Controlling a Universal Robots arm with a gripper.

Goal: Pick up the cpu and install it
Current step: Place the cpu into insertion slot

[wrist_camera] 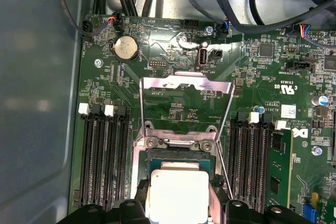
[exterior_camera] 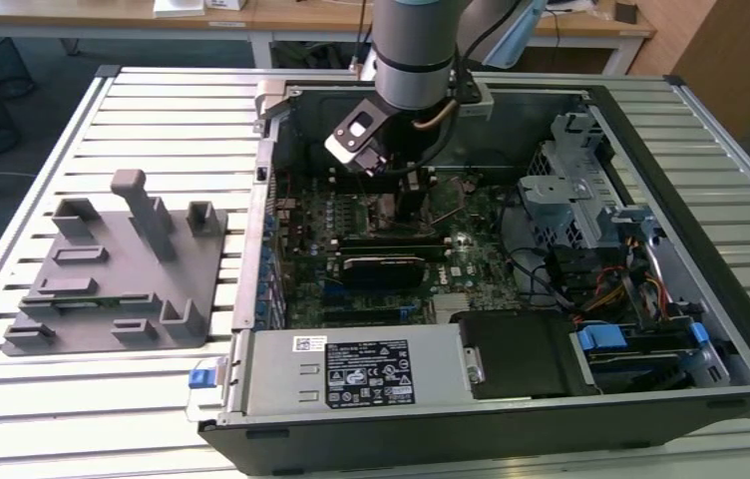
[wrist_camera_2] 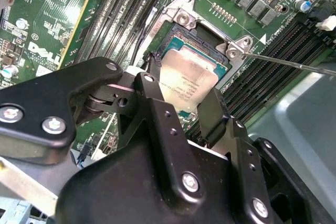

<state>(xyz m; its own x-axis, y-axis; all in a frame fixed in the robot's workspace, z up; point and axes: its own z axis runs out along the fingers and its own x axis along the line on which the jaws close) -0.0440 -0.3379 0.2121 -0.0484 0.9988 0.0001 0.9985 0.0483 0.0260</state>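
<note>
The cpu (wrist_camera_2: 188, 80), a flat square chip with a pale silver top, lies level over the open socket (wrist_camera_2: 185, 19) on the green motherboard. My gripper (wrist_camera_2: 184, 92) is shut on it, one black finger (wrist_camera_2: 151, 80) against each of two opposite edges. In the first wrist view the cpu (wrist_camera: 177, 192) sits inside the socket frame (wrist_camera: 178, 142), flanked by the fingers (wrist_camera: 137, 205). The metal load plate (wrist_camera: 186, 83) stands raised behind the socket and the thin lever (wrist_camera_2: 294, 62) is swung out. In the exterior view my gripper (exterior_camera: 395, 190) reaches down into the computer case (exterior_camera: 268, 200).
Memory slots (wrist_camera: 105, 156) run along both sides of the socket. Cables (wrist_camera: 236, 19) hang over the board's far edge. A grey plastic tray (exterior_camera: 109, 279) with upright posts sits on the slatted table at the exterior view's left. A power supply (exterior_camera: 348, 374) and drive cage (exterior_camera: 574, 190) crowd the case.
</note>
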